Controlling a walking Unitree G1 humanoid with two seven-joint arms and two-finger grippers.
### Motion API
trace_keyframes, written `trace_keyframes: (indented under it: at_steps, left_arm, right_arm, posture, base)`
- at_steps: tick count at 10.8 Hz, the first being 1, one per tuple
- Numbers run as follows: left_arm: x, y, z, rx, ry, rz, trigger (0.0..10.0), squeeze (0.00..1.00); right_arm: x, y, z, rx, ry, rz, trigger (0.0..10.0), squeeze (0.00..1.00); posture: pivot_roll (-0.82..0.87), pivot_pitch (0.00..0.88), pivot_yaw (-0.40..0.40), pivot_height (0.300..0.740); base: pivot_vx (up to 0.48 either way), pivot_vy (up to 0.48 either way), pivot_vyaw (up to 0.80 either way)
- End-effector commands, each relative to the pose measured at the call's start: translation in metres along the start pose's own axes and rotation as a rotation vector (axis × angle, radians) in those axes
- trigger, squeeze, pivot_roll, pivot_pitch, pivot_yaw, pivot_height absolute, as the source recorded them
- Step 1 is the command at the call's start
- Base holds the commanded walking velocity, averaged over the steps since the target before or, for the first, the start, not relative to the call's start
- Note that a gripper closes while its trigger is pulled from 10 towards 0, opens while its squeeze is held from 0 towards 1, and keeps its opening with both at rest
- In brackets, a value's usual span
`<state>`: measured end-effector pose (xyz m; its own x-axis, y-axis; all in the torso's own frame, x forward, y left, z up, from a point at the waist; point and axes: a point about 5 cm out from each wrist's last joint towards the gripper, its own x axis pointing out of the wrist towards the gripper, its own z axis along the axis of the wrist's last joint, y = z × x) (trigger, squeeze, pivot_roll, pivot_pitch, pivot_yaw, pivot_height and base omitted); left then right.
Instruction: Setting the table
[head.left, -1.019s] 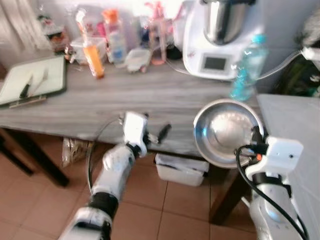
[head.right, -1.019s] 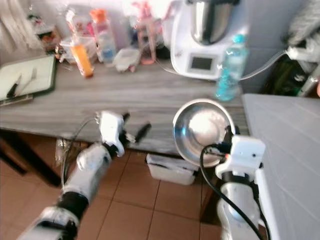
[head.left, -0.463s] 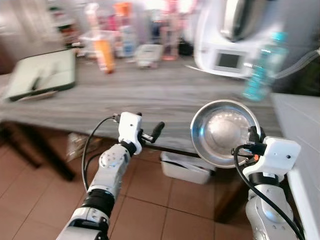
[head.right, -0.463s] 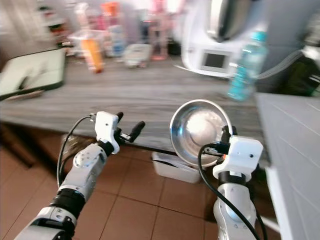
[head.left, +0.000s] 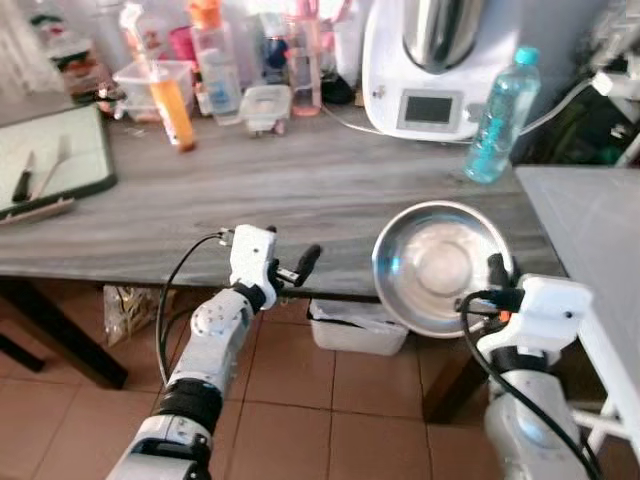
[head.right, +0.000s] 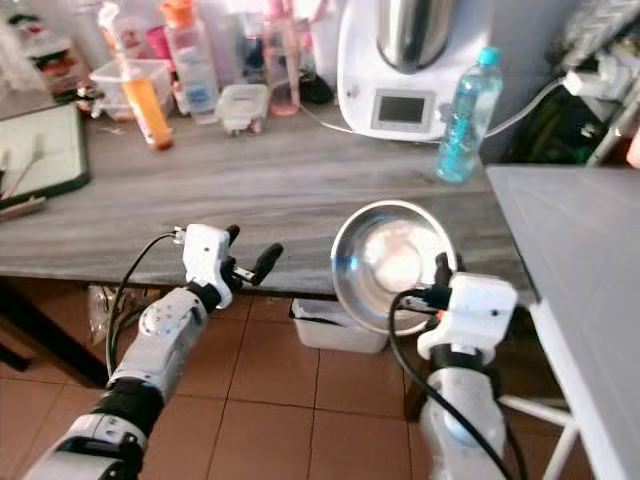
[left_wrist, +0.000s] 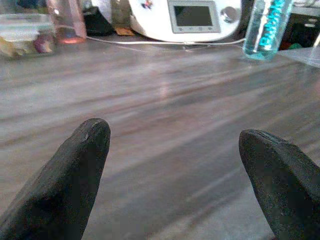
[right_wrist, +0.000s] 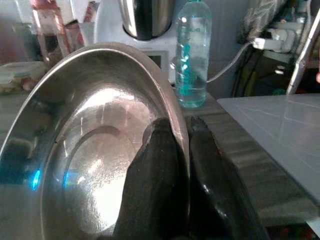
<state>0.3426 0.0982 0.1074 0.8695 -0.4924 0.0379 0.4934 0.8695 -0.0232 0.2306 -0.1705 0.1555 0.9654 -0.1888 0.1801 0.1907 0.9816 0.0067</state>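
1. Gleaming at the table's near edge, the bowl (head.left: 442, 266) is steel, tilted toward the camera and held above the tiled floor (head.left: 300, 400).
2. Right gripper (right_wrist: 180, 135) is clamped on the bowl's rim, one finger inside and one outside.
3. Left gripper (head.left: 295, 270) hovers at the wooden table (head.left: 300, 190) edge, fingers (left_wrist: 80, 165) spread apart, holding nothing.
4. Farther back stand a water bottle (head.left: 497, 115), a white kitchen machine (head.left: 435, 65) (cable trailing), an orange bottle (head.left: 172, 100) and a green tray (head.left: 50, 160).
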Motion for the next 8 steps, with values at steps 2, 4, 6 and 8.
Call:
trace_keyframes:
  at_steps: [2,4,6,8]
  left_arm:
    - [-0.0017,0.0014,-0.0022,0.008,0.015,0.003,10.0,0.0]
    - [-0.0023,0.0005,-0.0032,0.009,0.017,0.002,10.0,0.0]
    - [-0.002,-0.0009,-0.0035,0.009,0.017,0.001,10.0,0.0]
    - [-0.0021,-0.0024,-0.0018,0.01,-0.005,-0.001,10.0,0.0]
  right_arm:
    - [0.0014,0.0016,0.0049,0.006,-0.018,0.009,10.0,0.0]
    - [0.0016,0.0024,0.0046,0.005,-0.019,0.015,10.0,0.0]
    - [0.0015,0.0015,0.0046,0.005,-0.019,0.015,10.0,0.0]
    - [0.0016,0.0005,0.0052,0.002,-0.021,0.015,10.0,0.0]
  posture:
    - [0.0,0.08,0.055,0.74]
    - [0.0,0.077,0.055,0.74]
    - [0.0,0.079,0.053,0.74]
    - [0.0,0.081,0.05,0.74]
  base:
    - [0.0,0.347,0.0]
    - [0.0,0.345,0.0]
    - [0.0,0.345,0.0]
    - [0.0,0.0,0.0]
